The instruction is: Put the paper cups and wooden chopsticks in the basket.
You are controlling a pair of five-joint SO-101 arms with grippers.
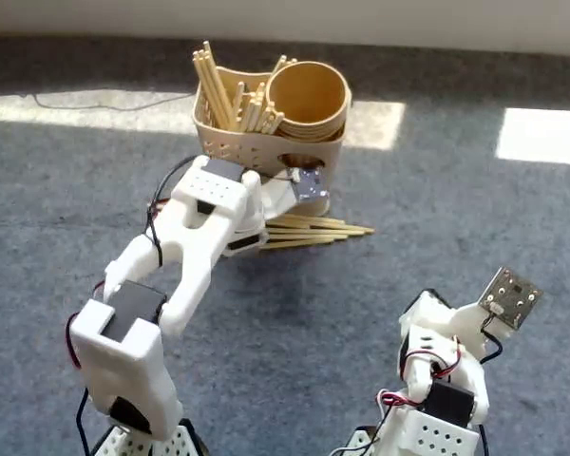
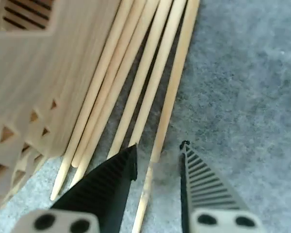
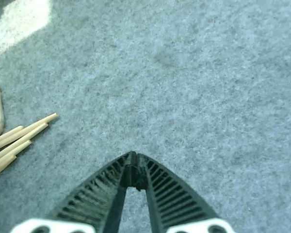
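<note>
A beige slotted basket (image 1: 256, 147) stands at the back on the grey carpet. It holds stacked paper cups (image 1: 309, 95) and several wooden chopsticks (image 1: 230, 93). More chopsticks (image 1: 315, 231) lie flat on the carpet against the basket's base. My left arm (image 1: 204, 223) stretches to them. In the left wrist view my left gripper (image 2: 158, 146) is open just above those chopsticks (image 2: 136, 92), and one chopstick (image 2: 167, 111) runs between its fingertips beside the basket wall (image 2: 34, 82). My right gripper (image 3: 134, 156) is shut and empty over bare carpet; the chopstick tips (image 3: 24, 136) lie farther off.
Bright sunlit patches fall on the carpet behind the basket and at the back right (image 1: 541, 133). A thin cable (image 1: 85, 103) trails at the back left. My right arm (image 1: 446, 370) sits folded at the near right, with open carpet between the arms.
</note>
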